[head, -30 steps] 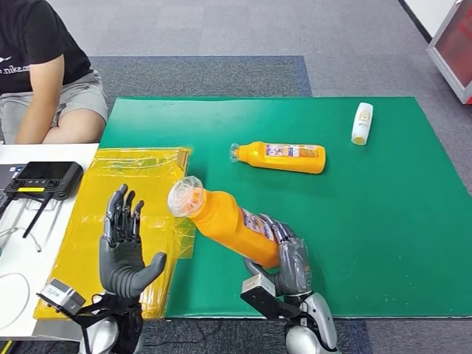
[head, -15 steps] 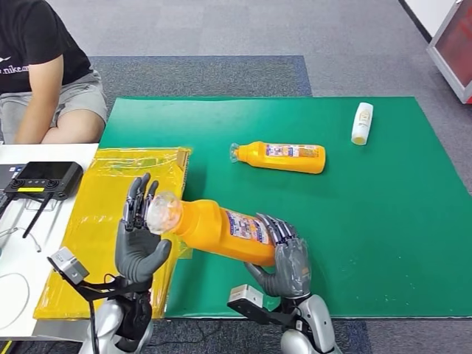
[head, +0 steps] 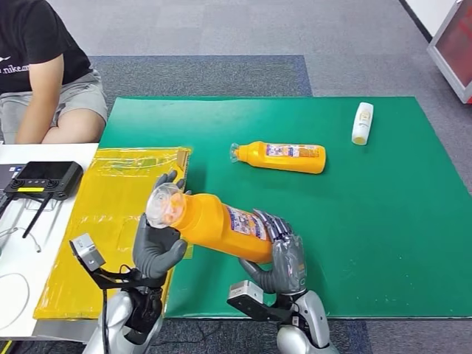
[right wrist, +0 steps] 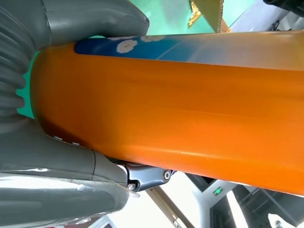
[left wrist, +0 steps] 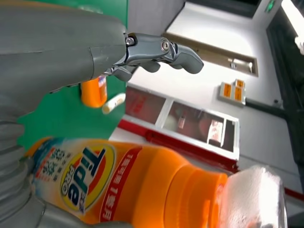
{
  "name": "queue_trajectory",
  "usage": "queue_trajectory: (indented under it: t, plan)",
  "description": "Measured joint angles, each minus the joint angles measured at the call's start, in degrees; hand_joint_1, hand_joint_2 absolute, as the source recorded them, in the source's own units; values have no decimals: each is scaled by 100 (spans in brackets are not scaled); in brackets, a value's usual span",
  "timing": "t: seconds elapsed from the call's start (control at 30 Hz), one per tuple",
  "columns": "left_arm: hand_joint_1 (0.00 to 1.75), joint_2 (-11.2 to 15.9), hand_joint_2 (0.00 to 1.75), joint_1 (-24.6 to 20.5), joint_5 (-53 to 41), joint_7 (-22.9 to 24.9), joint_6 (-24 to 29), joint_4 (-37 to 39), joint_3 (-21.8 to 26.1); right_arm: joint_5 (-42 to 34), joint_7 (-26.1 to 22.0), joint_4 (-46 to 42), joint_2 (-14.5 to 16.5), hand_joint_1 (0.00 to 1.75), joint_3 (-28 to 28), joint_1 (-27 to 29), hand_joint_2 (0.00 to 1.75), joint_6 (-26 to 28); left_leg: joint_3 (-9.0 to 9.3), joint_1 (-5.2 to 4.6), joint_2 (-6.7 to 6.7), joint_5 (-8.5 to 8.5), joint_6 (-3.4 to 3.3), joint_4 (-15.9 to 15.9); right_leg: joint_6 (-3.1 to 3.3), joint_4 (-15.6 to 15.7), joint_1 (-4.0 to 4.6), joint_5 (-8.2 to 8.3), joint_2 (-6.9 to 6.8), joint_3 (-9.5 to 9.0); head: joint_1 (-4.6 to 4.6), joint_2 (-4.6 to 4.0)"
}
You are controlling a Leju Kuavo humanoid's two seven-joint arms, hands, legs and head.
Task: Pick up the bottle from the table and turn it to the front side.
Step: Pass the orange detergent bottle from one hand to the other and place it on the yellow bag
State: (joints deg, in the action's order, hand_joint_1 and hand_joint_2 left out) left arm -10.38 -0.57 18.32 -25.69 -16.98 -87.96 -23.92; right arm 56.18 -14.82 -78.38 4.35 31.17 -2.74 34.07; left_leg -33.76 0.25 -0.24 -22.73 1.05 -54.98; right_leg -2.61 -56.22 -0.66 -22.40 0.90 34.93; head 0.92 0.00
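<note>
An orange Tide bottle [head: 223, 225] with a clear cap [head: 162, 206] is held off the green mat [head: 378, 243], tilted, cap end raised and toward my left. My right hand [head: 281, 258] grips its base end, and in the right wrist view its thumb [right wrist: 90, 19] and fingers wrap the orange body [right wrist: 179, 104]. My left hand [head: 153, 247] cups under the neck just behind the cap. In the left wrist view its fingers [left wrist: 161, 50] stretch out straight beyond the bottle [left wrist: 136, 185], not closed on it. The printed label faces up and toward me.
A second orange bottle [head: 284, 157] lies on the mat's middle and a small white bottle [head: 361, 122] at the far right. A flat piece of cardboard wrapped in yellow tape covers the mat's left edge. A black controller [head: 39, 177] sits on the white table, and a seated person [head: 44, 66] is at far left.
My left hand moved right and in under the bottle's neck. My right hand lifted the bottle a little and turned it slightly, cap toward the left hand.
</note>
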Motion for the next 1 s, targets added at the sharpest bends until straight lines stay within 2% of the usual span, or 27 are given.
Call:
queue_trajectory:
  t: [0.47,1.0]
  plan:
    - [0,173,175,-60,-195,-120,-320,32,-466,-236,-158,47,4,175,5,-39,175,-96,-2,0,0,0,0,0,0,0,0,0,0,0,0,0]
    - [0,238,175,-320,-330,-96,-135,260,-521,-293,-267,384,42,175,260,-154,175,-249,-3,0,0,1,1,0,0,0,0,0,0,1,0,0]
